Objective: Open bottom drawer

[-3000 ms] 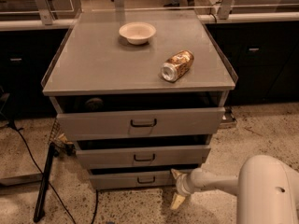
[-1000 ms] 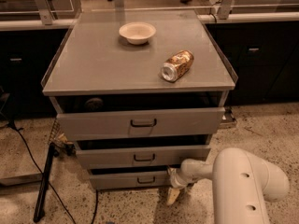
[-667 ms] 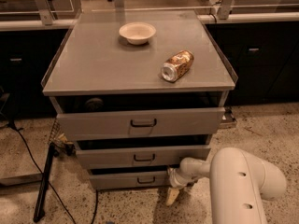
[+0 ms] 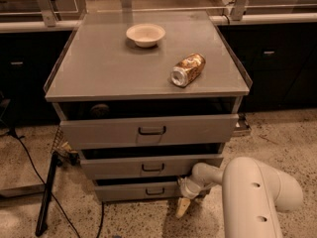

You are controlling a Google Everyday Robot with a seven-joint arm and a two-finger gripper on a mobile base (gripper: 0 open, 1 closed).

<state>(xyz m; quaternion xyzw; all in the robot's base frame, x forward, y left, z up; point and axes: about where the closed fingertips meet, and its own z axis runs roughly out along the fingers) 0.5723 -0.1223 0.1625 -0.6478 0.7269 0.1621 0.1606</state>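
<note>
The grey cabinet has three drawers. The bottom drawer (image 4: 133,191) is the lowest and narrowest, with a small dark loop handle (image 4: 154,191). Its front stands slightly out, with a dark gap above it. My gripper (image 4: 182,207) hangs from the white arm (image 4: 252,192) at the drawer's right end, just below and in front of its corner, near the floor. A tan finger (image 4: 181,208) points down toward the floor.
A white bowl (image 4: 145,34) and a can lying on its side (image 4: 187,69) rest on the cabinet top (image 4: 99,73). The top drawer (image 4: 148,131) and middle drawer (image 4: 148,166) also stand slightly out. A dark stand and cables (image 4: 47,192) lie on the floor at left.
The arm has swung in closer over the last seconds, and the gripper shifted slightly left toward the bottom drawer's right end. The drawers have not visibly moved.
</note>
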